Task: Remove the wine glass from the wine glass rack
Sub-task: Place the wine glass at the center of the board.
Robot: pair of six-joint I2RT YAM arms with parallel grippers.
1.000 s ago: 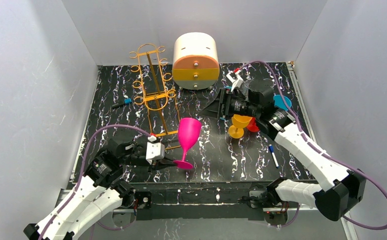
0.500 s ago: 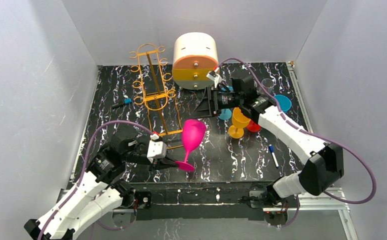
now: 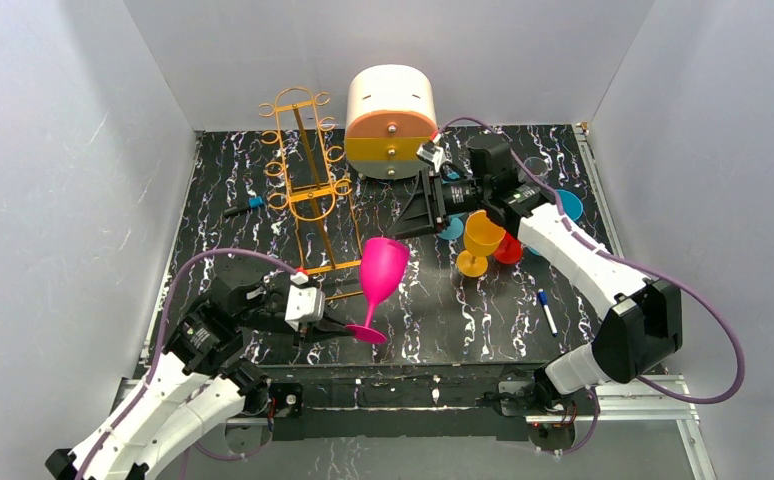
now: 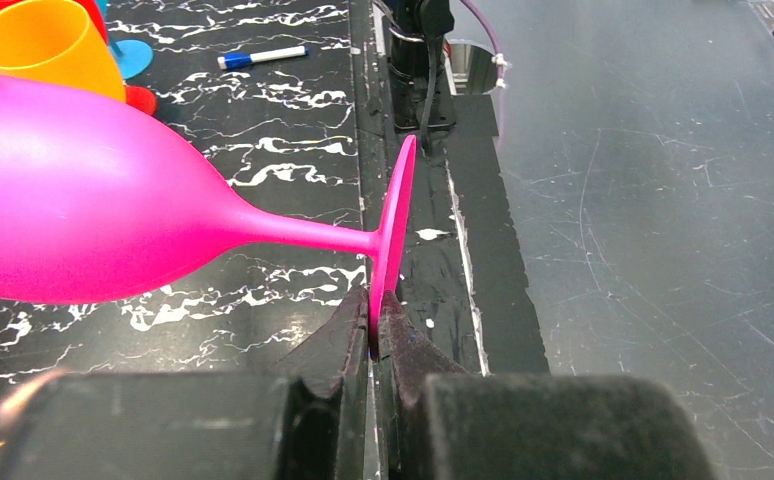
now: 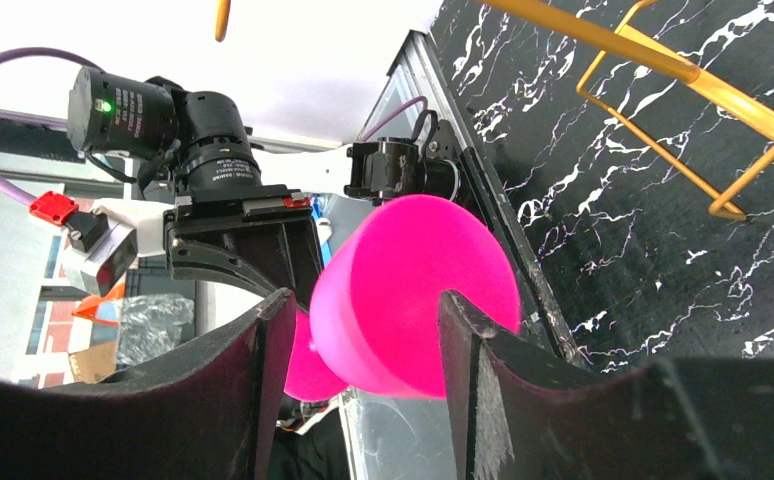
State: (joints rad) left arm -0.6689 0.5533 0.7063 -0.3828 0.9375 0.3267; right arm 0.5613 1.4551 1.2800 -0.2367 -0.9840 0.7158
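A pink wine glass (image 3: 381, 268) leans in the air just right of the orange-gold wine glass rack (image 3: 308, 190), clear of its rails. My left gripper (image 3: 341, 325) is shut on the rim of the glass's foot (image 4: 395, 215), seen edge-on between the tips of that gripper (image 4: 373, 320). The bowl (image 4: 83, 220) points toward the back of the table. My right gripper (image 3: 403, 226) hovers open at the bowl's mouth. In the right wrist view the pink bowl (image 5: 413, 290) shows between the spread fingers of the right gripper (image 5: 366, 300), with a gap at the left finger. A rack rail (image 5: 663, 60) shows there too.
A white-and-orange round drawer box (image 3: 393, 120) stands at the back. Orange (image 3: 480, 240), red (image 3: 508, 250) and blue (image 3: 566, 205) glasses cluster under the right arm. A pen (image 3: 547, 310) lies front right, a blue-tipped one (image 3: 245, 207) left of the rack.
The right arm has swung left and its gripper has come up to the pink bowl, its jaws a little narrower. The left gripper keeps its hold on the foot, with the glass barely shifted.
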